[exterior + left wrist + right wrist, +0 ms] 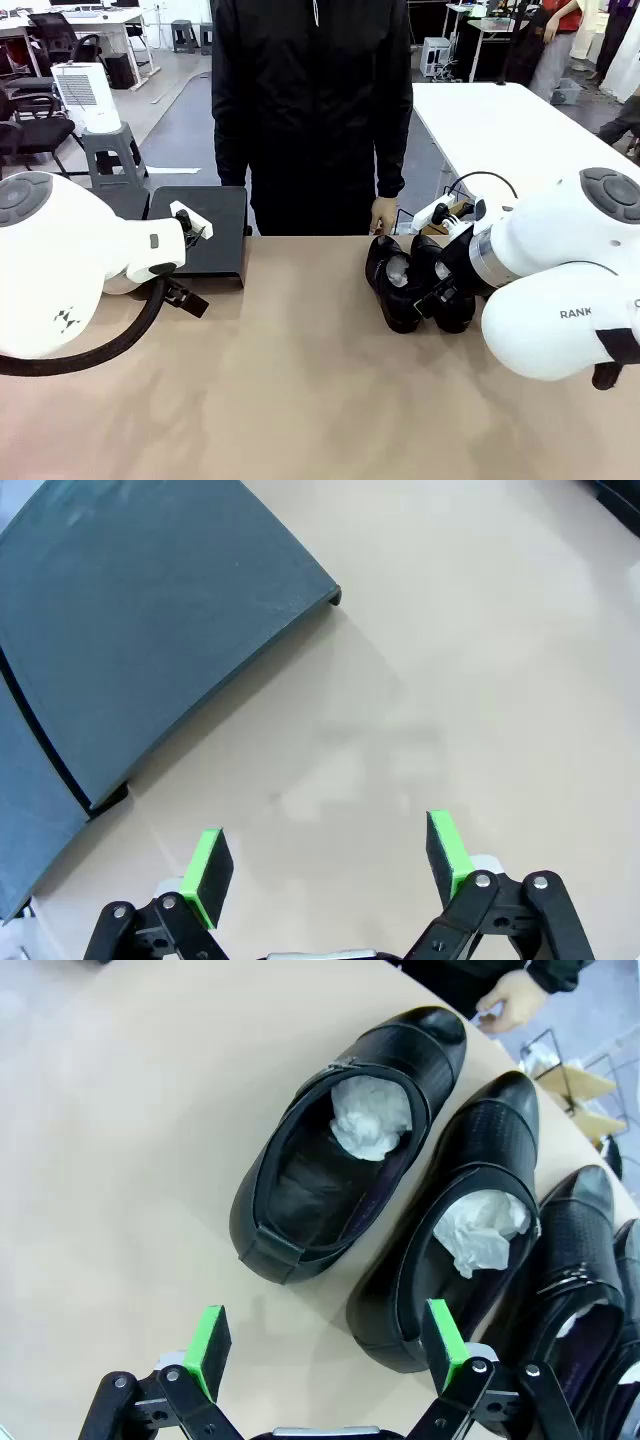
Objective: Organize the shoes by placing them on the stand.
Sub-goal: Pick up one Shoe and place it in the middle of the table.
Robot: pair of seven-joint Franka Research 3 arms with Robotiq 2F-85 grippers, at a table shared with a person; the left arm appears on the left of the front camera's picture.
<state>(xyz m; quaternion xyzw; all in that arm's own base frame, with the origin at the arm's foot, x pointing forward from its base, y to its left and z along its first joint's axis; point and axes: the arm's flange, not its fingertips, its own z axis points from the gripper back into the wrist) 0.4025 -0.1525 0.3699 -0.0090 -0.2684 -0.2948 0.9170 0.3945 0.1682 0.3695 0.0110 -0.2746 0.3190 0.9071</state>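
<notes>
Beige matte worktop (300,400). Left claw (325,840) hung wide, empty, over worktop just beside stand (205,235) at far-left edge. Right claw (323,1320) wide, empty, over shoes (400,290) clustered at far-right edge. Person (310,110) stood behind far edge; grey floor (190,110), stool (108,150), white table (500,130) beyond.

The shoes (300,1185) are smooth black leather with a moderate gloss, some uppers finely textured, stuffed with crumpled white paper (372,1118). The stand (150,630) is a smooth, matt dark panel; the desk (480,660) is smooth, matt beige.
</notes>
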